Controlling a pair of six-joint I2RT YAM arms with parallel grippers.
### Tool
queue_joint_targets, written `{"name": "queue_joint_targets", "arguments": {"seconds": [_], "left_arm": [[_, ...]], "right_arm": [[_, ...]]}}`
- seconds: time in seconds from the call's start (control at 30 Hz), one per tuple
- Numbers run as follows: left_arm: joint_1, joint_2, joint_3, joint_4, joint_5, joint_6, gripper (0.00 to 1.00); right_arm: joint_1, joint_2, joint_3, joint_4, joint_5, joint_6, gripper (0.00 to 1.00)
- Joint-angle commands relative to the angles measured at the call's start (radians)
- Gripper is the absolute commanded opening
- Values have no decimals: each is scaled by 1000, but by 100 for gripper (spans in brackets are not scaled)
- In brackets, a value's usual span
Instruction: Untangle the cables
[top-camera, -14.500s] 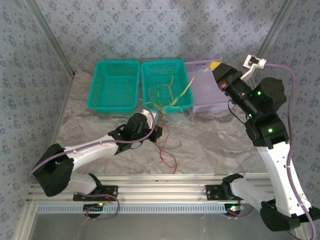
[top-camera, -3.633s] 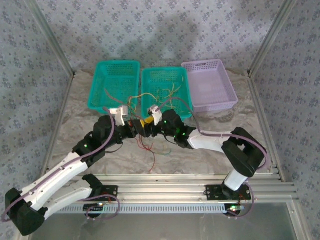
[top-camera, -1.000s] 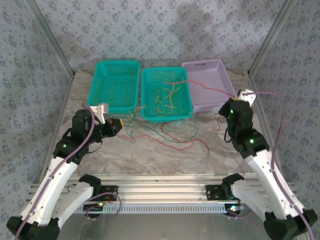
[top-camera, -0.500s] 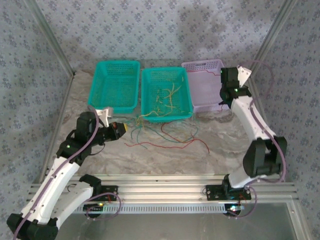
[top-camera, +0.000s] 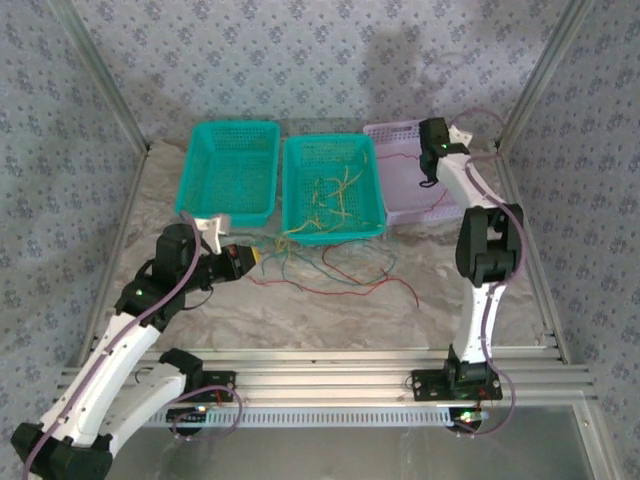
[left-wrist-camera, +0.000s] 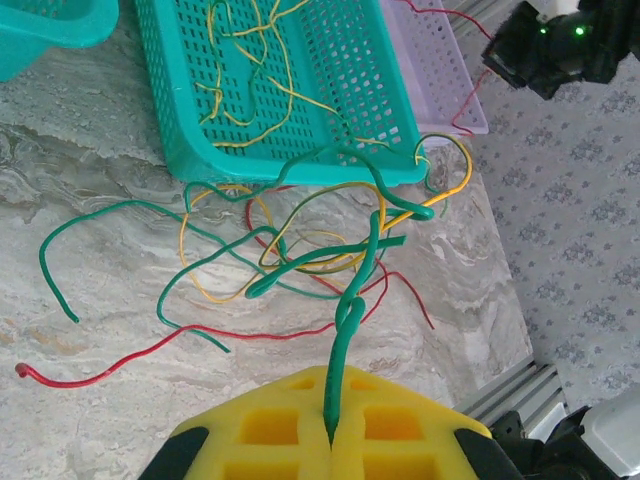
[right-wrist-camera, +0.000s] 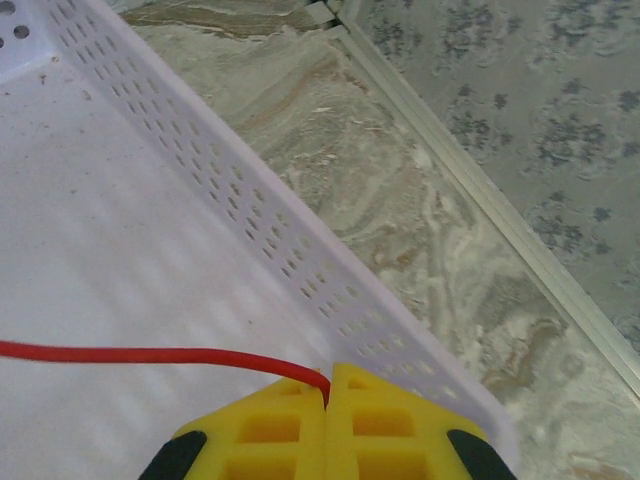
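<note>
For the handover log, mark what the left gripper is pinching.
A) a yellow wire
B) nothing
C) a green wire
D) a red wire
C: in the left wrist view the left gripper is shut on a green wire, which rises straight out of its closed jaws toward the tangle on the table.

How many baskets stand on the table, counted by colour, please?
Teal baskets: 2
Lavender basket: 1
Total: 3
</note>
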Motion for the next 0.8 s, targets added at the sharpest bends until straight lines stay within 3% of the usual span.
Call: {"name": "queue_joint_targets", "arguments": {"seconds": [0.0,0.2,0.27,0.33,0.43,0.5,0.63,0.77], "left_arm": [[-12,9,-3,42,5,-13,0],[-27,22,-9,54,1,-18,0],[-29,26,-10,58,-1,-19,0],[-32,28,-9,61,-2,-18,0],[-32,32,-7,63,-4,-16,0],[-34,39,-5,70,-3,-18,0],[-39,55,-1,89,0,-24,0],[-42,60,5,94,-24,-34,0]], "right_arm": [[11,76,107,-61,25,-40,0],[15,199,285,-160,-59,-63,0],[16,196,296,-171,-104,-65,14],[17,160,277,-163,-122,-51,35],[22,48,191,-83,-113,-70,52],[22,-39,112,-12,-121,-113,58],[30,-209,14,28,-127,-113,60],[95,-436,-199,184,-322,-151,60]]}}
